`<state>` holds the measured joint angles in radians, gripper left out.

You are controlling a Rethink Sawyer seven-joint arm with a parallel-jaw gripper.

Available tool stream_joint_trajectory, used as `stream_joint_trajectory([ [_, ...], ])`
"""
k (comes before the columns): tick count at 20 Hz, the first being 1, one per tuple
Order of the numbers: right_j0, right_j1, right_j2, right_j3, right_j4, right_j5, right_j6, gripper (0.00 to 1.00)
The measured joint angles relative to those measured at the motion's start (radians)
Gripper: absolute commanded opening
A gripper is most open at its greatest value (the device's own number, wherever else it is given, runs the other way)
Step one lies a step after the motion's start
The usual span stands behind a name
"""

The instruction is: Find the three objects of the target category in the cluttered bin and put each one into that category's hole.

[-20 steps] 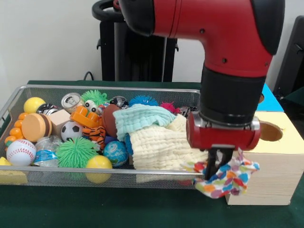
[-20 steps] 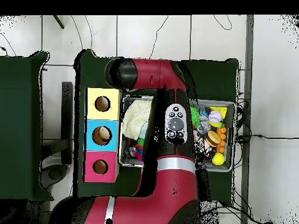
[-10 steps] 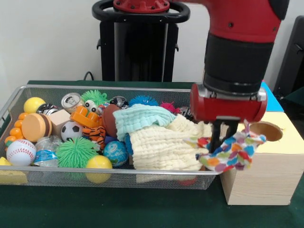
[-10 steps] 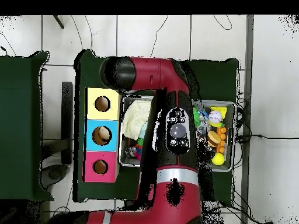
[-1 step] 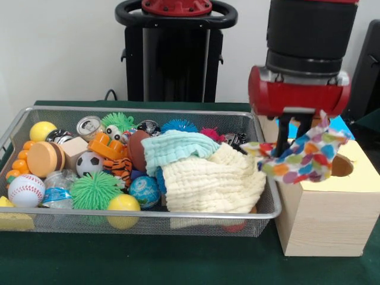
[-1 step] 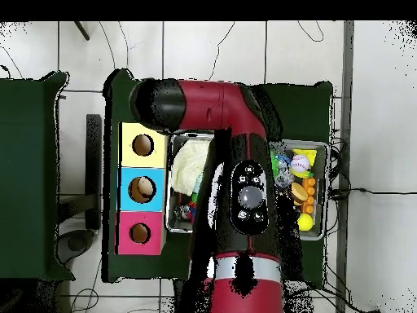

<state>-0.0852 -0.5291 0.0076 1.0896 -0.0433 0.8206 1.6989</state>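
The jaws [image 5: 289, 132] are clamped on a multicoloured spotted cloth [image 5: 303, 157], which hangs from them in the air, draped partly below and to either side. Beneath the jaws lies the gap between the wire bin's [image 5: 142, 216] end wall and the wooden box [image 5: 325, 219], whose yellow-topped hole [image 5: 341, 165] sits just beyond the cloth's hanging edge. Off to the other side of the jaws, inside the bin, a cream cloth [image 5: 208, 181] and a mint cloth [image 5: 178, 146] lie heaped together beside the balls and toys.
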Motion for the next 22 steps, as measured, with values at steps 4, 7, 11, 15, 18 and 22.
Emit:
stream_joint_trajectory([
  [4,0.015,-0.025,0.0,0.02,0.008,0.0,0.0,0.0],
  [7,0.025,-0.037,0.0,0.038,0.022,0.0,0.0,0.0],
  [11,0.035,-0.044,0.0,0.067,0.041,0.0,0.0,0.0],
  [15,0.041,-0.045,0.0,0.088,0.045,0.0,0.0,0.0],
  [18,0.041,-0.045,0.0,0.108,0.047,0.0,0.0,0.0],
  [22,0.041,-0.044,0.0,0.14,0.051,0.0,0.0,0.0],
])
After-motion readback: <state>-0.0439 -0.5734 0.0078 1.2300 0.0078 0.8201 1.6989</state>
